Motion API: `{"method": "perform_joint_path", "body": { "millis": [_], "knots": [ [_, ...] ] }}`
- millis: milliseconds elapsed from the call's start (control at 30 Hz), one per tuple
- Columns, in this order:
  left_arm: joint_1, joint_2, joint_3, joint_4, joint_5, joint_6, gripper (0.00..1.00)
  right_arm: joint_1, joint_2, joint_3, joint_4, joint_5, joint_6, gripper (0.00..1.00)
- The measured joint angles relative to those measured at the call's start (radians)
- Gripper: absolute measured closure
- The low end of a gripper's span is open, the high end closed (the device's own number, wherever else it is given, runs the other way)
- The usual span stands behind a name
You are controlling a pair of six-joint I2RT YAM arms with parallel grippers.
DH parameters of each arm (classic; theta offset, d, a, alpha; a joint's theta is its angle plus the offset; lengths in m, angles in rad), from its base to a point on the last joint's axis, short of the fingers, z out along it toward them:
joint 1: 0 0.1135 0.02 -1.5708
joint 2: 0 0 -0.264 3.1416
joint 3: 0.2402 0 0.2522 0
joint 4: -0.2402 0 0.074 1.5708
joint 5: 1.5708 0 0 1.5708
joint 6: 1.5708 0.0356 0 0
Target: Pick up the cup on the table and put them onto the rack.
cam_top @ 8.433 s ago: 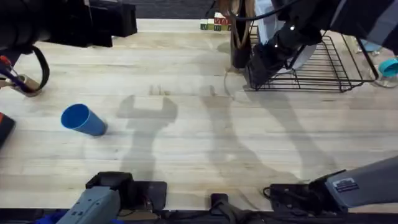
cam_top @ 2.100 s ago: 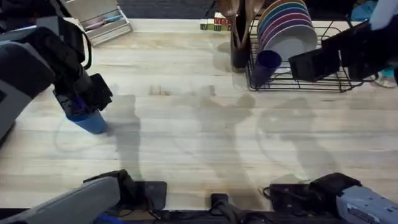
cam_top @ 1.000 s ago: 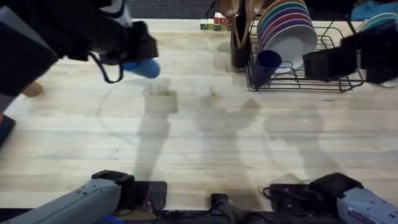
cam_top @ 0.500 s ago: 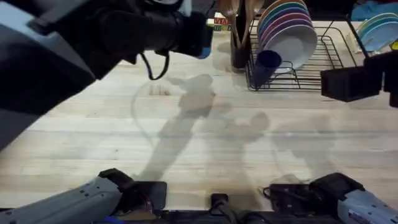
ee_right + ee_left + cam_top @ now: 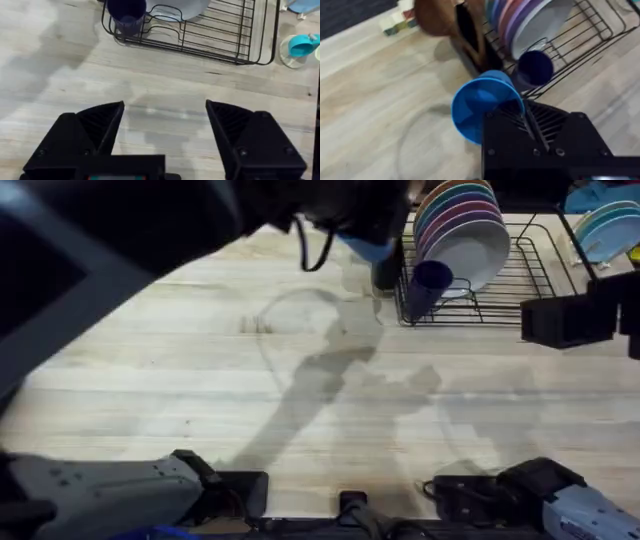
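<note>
Your left gripper (image 5: 522,117) is clamped on the bright blue cup (image 5: 482,107), with the rack (image 5: 580,37) just beyond it. The navy cup (image 5: 535,70) sits inside the rack's near corner. Your right gripper (image 5: 165,122) hangs wide open and empty, with the rack ahead of it.

Left arm: rises from its base at the lower left and crosses the overhead view as a large, dark, blurred mass, reaching forward and to the right past the middle. Left pincer (image 5: 522,117): clamped on the rim of the blue cup (image 5: 482,107), one ribbed finger (image 5: 512,117) lying inside the mouth, the cup tipped on its side and carried clear of the bench.

Right arm: base at the lower right, wrist out at the right edge of the overhead view. Right pincer (image 5: 165,120): fingers spread wide apart, nothing between them, held above the bench (image 5: 165,80).
</note>
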State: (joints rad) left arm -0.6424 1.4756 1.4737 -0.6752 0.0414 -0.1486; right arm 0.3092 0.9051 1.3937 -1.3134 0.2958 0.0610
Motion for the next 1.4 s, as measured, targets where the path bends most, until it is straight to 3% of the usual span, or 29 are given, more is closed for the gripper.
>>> {"method": "perform_joint_path", "body": {
  "millis": [300, 533, 867, 1400],
  "knots": [
    [-0.088, 0.133, 0.103, 0.010, 0.004, 0.053, 0.960, 0.000, -0.003, 0.000, -0.021, 0.003, 0.037, 0.008],
    [-0.131, 0.184, 0.112, 0.104, 0.026, 0.082, 0.960, 0.000, -0.073, 0.000, -0.030, 0.003, 0.064, 0.008],
    [-0.134, 0.232, 0.113, 0.178, 0.065, 0.089, 0.960, 0.000, -0.092, 0.000, -0.033, 0.003, 0.067, 0.008],
    [-0.134, 0.280, 0.113, 0.160, 0.091, 0.089, 0.960, 0.000, -0.092, 0.000, -0.033, 0.003, 0.068, 0.008]
  ]
}}
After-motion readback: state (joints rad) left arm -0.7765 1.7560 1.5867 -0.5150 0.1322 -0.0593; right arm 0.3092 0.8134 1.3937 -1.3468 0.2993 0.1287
